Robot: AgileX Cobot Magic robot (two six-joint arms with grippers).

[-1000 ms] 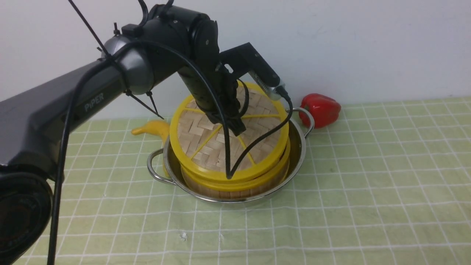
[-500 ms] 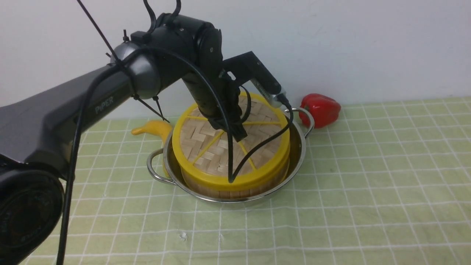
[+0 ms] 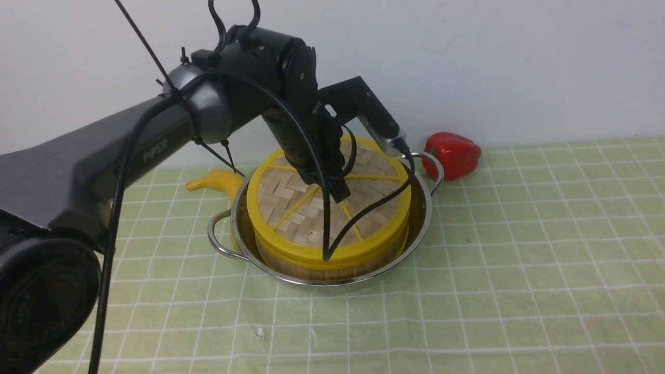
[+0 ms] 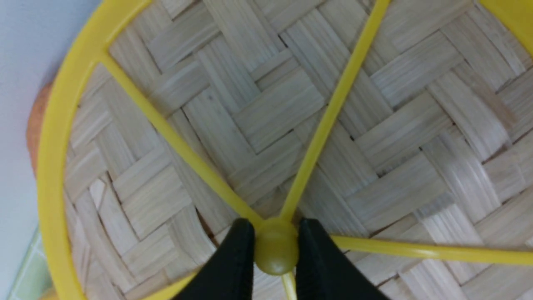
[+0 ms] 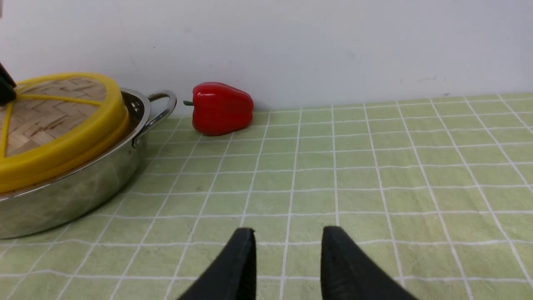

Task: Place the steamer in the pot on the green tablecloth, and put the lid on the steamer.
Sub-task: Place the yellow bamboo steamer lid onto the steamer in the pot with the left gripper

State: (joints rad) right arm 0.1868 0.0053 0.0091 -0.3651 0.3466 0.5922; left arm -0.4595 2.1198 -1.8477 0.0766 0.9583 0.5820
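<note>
The lid (image 3: pixel 328 208) lies on the steamer (image 3: pixel 332 262), which sits inside the pot (image 3: pixel 415 239) on the green tablecloth (image 3: pixel 519 259). In the front view the lid's yellow rim appears to meet the steamer's rim all round, though the far edge is hidden behind the arm. The left gripper (image 4: pixel 276 246) has its fingers (image 4: pixel 233 258) pinched on the lid's yellow centre knob (image 4: pixel 276 250), nothing else between them.

Likely faults, as judgement: if the arm rises before the jaws part, the lid would lift off again or drag the steamer askew in the pot; a sideways pull on release could leave the lid tilted on the rim. The dangling black cable (image 3: pixel 324 208) lies across the lid and might snag a spoke.

The right gripper (image 5: pixel 287 266) is held well above bare cloth, its jaws apart and holding nothing, well away from the pot. A red pepper (image 3: pixel 451 154) lies by the wall just beyond the pot's far handle; a yellow banana-like object (image 3: pixel 213 183) lies behind the pot's left side. Neither blocks a straight upward withdrawal.
</note>
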